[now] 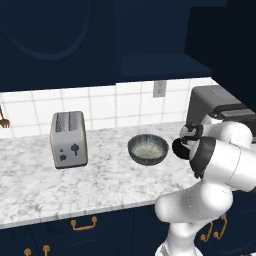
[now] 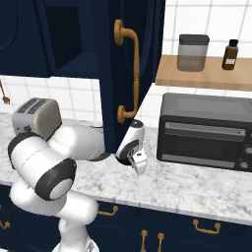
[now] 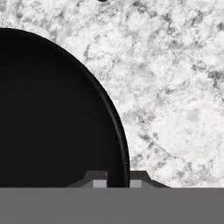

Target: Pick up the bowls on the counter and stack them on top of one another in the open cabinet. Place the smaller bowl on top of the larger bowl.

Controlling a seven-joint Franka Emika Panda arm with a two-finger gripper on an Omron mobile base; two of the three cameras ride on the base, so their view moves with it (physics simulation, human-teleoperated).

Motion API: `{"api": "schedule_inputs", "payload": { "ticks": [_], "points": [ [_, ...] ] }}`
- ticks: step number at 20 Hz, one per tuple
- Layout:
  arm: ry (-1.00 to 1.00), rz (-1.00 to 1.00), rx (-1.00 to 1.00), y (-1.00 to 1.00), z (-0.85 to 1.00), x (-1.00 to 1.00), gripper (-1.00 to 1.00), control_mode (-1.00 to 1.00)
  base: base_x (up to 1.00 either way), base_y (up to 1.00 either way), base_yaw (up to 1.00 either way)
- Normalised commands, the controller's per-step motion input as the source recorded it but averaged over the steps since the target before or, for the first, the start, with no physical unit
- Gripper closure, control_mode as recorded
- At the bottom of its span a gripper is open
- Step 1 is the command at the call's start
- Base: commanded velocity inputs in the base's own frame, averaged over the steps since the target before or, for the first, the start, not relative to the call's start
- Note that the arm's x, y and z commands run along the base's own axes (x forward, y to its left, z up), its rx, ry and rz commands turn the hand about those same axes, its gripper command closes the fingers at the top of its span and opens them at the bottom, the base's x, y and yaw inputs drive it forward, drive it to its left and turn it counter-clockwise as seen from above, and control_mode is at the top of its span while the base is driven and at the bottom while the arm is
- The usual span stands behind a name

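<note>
At the black bowl's rim [image 3: 118,131], the gripper [image 3: 118,183] is straddling the wall, one fingertip inside and one outside, jaws closed in and pinching it. That small bowl [image 1: 178,148] is sitting on the counter [image 1: 100,185] just right of the grey bowl [image 1: 148,149], which is lying well right of the toaster [image 1: 69,139]. Above the grey bowl, the open cabinet [image 1: 162,62] is waiting empty. Judging from this, a thin glossy rim is risking a slip or tilt once lifted, and taking the small bowl first is likely forcing a restack, since the grey one belongs underneath.
</note>
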Motion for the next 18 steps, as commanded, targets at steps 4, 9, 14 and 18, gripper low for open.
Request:
{"api": "schedule_inputs", "payload": {
  "ticks": [4, 9, 14, 18],
  "points": [
    [0.00, -0.04, 0.00, 0.22, 0.60, -0.44, 1.00, -1.00, 0.00, 0.00, 0.00],
    [0.00, -0.03, 0.00, 0.32, 0.80, -0.34, 1.00, -1.00, 0.00, 0.00, 0.00],
    [0.00, 0.00, 0.00, 0.27, 0.71, -0.05, 1.00, -1.00, 0.00, 0.00, 0.00],
    [0.01, 0.00, 0.00, 0.38, 0.43, 0.11, 1.00, -1.00, 0.00, 0.00, 0.00]
  ]
}}
